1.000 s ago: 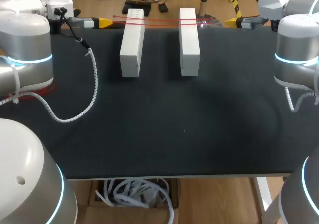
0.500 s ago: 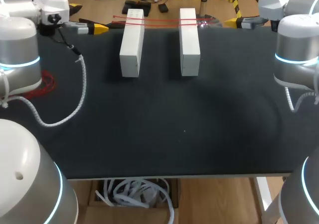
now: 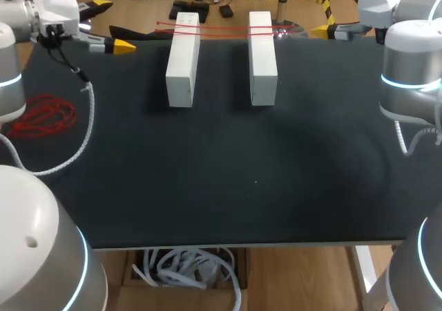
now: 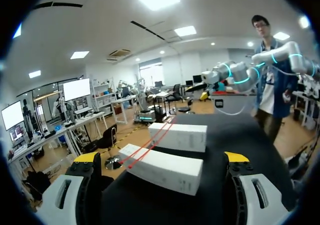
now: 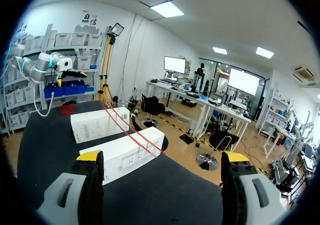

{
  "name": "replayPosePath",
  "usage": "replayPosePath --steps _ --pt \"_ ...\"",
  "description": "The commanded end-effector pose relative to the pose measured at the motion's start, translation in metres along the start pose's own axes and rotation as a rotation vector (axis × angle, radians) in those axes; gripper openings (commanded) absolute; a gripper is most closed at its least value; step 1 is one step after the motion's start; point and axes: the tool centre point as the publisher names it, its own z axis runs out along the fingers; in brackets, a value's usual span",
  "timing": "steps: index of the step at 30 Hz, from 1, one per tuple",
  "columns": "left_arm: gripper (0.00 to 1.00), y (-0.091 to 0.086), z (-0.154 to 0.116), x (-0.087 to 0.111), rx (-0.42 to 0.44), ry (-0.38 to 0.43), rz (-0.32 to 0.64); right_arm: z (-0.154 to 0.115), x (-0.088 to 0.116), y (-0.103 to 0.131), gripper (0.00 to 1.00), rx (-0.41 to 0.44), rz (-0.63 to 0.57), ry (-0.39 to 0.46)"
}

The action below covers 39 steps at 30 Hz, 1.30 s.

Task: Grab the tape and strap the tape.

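Observation:
Two white boxes lie side by side at the far middle of the black table. Thin red tape strands run across their far ends. A loose red tape bundle lies at the table's left edge. My left gripper hovers open at the far left, left of the boxes and beyond the bundle. In the left wrist view the boxes and strands lie ahead of the open gripper. My right gripper stands open at the far right, facing the boxes and the strands.
A white coiled cable from my left arm droops over the table's left part. The table's front edge runs across the near side, with the black mat bare between it and the boxes.
My left arm has swung back to the left, carrying its open gripper away from the boxes and uncovering the red bundle. The right arm has kept still.

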Motion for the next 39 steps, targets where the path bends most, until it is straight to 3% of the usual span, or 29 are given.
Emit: replayPosePath --steps 1,2,6,9,23,24,25,27,31,34,35,39 --pt "1.00 0.004 0.004 -0.012 0.024 0.056 0.063 0.000 0.000 0.000 1.00 0.000 0.000 0.000" --pt "1.00 0.003 0.007 -0.017 0.010 0.091 0.082 0.000 0.000 0.000 1.00 0.000 0.000 0.000" --pt "1.00 0.000 0.022 -0.035 0.090 0.225 0.162 0.000 0.000 0.000 1.00 0.000 0.000 0.000" --pt "1.00 0.002 0.030 -0.044 0.110 0.295 0.171 0.000 0.000 0.000 1.00 0.000 0.000 0.000" --pt "1.00 0.013 0.067 -0.063 0.151 0.532 0.154 0.000 0.000 0.000 1.00 0.000 0.000 0.000" --pt "0.86 0.015 0.070 -0.063 0.148 0.546 0.150 0.000 0.000 0.000 1.00 0.000 0.000 0.000" --pt "0.45 0.018 0.071 -0.064 0.149 0.550 0.147 0.000 0.000 0.000 1.00 0.000 0.000 0.000" --pt "0.29 0.022 0.074 -0.065 0.158 0.560 0.142 0.000 0.000 0.000 1.00 0.000 0.000 0.000" --pt "0.22 0.030 0.080 -0.066 0.172 0.576 0.132 0.000 0.000 0.000 1.00 0.000 0.000 0.000" --pt "0.23 0.037 0.085 -0.066 0.174 0.585 0.114 0.000 0.000 0.000 1.00 0.000 0.000 0.000" --pt "0.17 0.040 0.086 -0.066 0.176 0.587 0.108 0.000 0.000 0.000 1.00 0.000 0.000 0.000" --pt "0.24 0.047 0.093 -0.066 0.177 0.607 0.097 0.000 0.000 0.000 1.00 0.000 0.000 0.000"
